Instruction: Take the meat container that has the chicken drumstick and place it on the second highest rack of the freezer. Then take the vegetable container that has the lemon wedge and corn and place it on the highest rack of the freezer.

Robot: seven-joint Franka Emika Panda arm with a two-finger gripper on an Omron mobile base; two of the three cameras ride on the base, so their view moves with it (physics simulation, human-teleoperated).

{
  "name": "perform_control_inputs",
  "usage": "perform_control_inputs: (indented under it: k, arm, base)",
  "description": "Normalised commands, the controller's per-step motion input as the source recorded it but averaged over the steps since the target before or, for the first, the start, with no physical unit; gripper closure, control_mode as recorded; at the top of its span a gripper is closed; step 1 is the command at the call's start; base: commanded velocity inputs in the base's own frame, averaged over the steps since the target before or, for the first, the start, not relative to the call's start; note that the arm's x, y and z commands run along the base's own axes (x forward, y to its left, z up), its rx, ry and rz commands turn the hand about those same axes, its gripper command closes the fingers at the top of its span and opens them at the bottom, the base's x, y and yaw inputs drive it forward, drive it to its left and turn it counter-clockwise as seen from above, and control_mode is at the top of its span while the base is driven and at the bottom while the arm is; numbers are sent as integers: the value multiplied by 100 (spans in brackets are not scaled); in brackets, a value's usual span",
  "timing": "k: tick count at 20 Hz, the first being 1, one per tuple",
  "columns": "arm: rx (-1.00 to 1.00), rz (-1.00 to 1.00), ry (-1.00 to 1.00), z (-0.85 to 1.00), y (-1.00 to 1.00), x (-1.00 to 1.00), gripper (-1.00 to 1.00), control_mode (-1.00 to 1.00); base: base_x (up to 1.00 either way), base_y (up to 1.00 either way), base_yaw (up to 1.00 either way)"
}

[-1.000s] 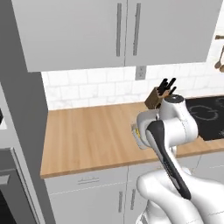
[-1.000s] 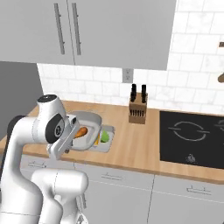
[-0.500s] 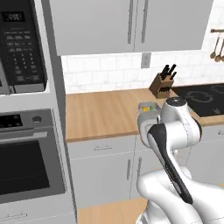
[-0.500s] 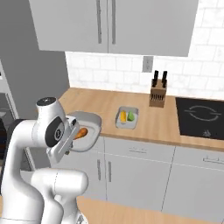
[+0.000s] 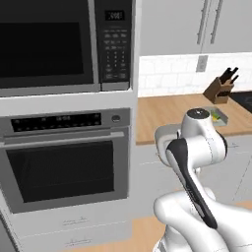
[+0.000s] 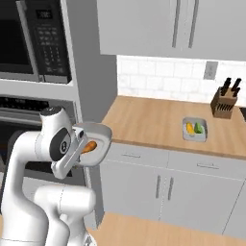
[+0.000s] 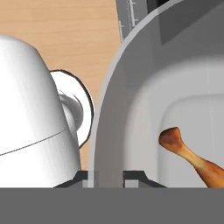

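We see the meat container (image 6: pixel 95 140), a grey rounded-square tub with a thick rim, lifted off the counter (image 6: pixel 153 120) and carried out in front of the wall oven (image 5: pixel 66 157). The gripper (image 7: pixel 106 177) is pinched tight on its rim. The orange-brown chicken drumstick (image 7: pixel 192 157) lies inside, apparently on the tub's floor.

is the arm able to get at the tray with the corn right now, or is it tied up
Probably not. The gripper is shut on the rim of the meat container, with the chicken drumstick inside, and the tray with the corn sits well off to the arm's right on the counter.
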Motion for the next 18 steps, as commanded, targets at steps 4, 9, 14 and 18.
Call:
perform_control_inputs:
  k: [4, 9, 14, 18]
  arm:
    - [0, 0, 0, 0, 0, 0, 100, 100]
    - [0, 0, 0, 0, 0, 0, 100, 100]
    - [0, 0, 0, 0, 0, 0, 100, 100]
    - [0, 0, 0, 0, 0, 0, 100, 100]
  base:
    - [-19, 100, 13]
    - [-28, 100, 15]
    - [-24, 100, 22]
    - [-26, 100, 28]
